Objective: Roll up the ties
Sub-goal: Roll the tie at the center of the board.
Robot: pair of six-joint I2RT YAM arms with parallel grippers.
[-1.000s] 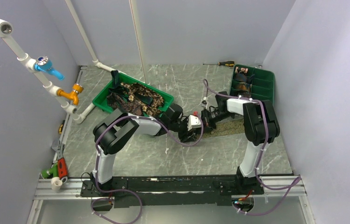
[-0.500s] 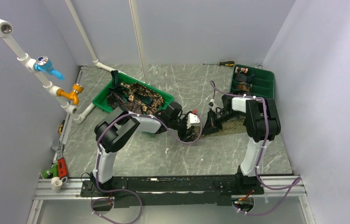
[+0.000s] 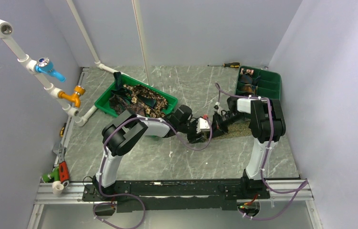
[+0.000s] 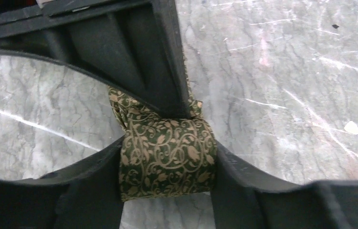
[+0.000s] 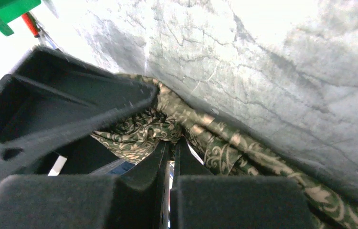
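Note:
An olive-green tie with a tan vine pattern [image 3: 236, 128] lies as a strip on the table, right of centre. Its rolled end [image 4: 167, 160] forms a small coil held between my left gripper's [image 4: 166, 164] two fingers. My right gripper [image 5: 172, 145] meets it from the opposite side, and its jaws are nearly closed, pinching the tie's fabric [image 5: 225, 148] at the coil. In the top view both grippers touch mid-table, the left gripper [image 3: 203, 129] and the right gripper [image 3: 215, 125]. More loose ties [image 3: 139, 101] fill the green tray on the left.
A green tray [image 3: 104, 102] of ties stands at the back left. A green compartment tray [image 3: 268, 87] with small tie coils [image 3: 247, 81] stands at the back right. A screwdriver [image 3: 228, 65] lies at the back. White pipes with valves [image 3: 48, 69] run along the left wall.
Both grippers have shifted a little to the right together, staying at the tie's rolled end. The left arm has stretched further out.

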